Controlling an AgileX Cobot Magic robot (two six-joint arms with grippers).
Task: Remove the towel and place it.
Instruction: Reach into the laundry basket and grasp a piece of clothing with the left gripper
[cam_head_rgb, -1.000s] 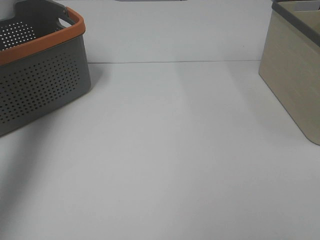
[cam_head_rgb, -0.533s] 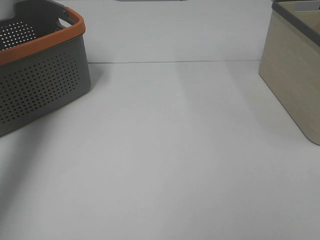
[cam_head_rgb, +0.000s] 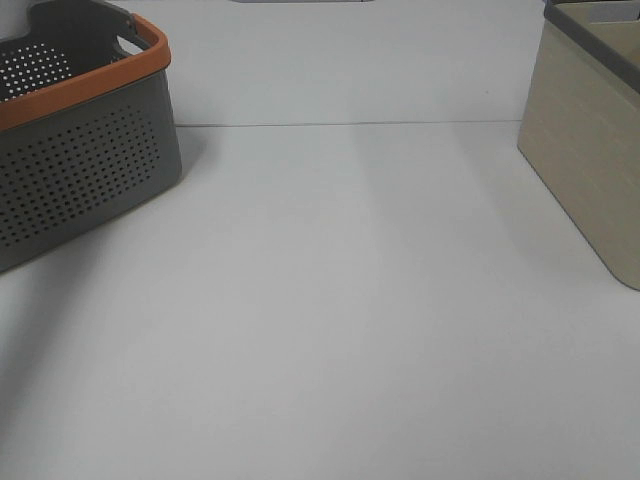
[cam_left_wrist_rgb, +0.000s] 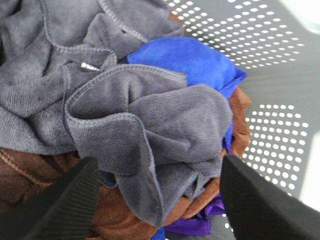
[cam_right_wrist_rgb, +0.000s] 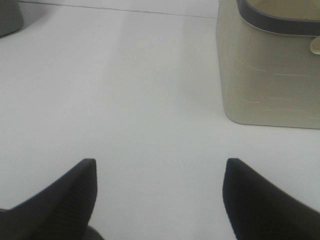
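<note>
As the towel (cam_left_wrist_rgb: 150, 125) looks soft and light in the basket (cam_left_wrist_rgb: 280, 75), I'd pinch its raised fold (cam_left_wrist_rgb: 107, 120); left gripper (cam_left_wrist_rgb: 159, 167) gapes wide over it, right gripper (cam_right_wrist_rgb: 160, 167) wide outside the basket

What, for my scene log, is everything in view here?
towel: at least one, charcoal grey, crumpled atop the cloth pile
blue cloth: one, blue, under the towel
brown cloth: at least one, brown, lower in pile
purple cloth: one, purple, near pile's bottom
basket: one, grey with orange rim, far left, holds the cloths
bin: one, beige with dark rim, far right
table: one, white, beneath both containers
left gripper: one, black, open over the towel
right gripper: one, black, open over the table
</note>
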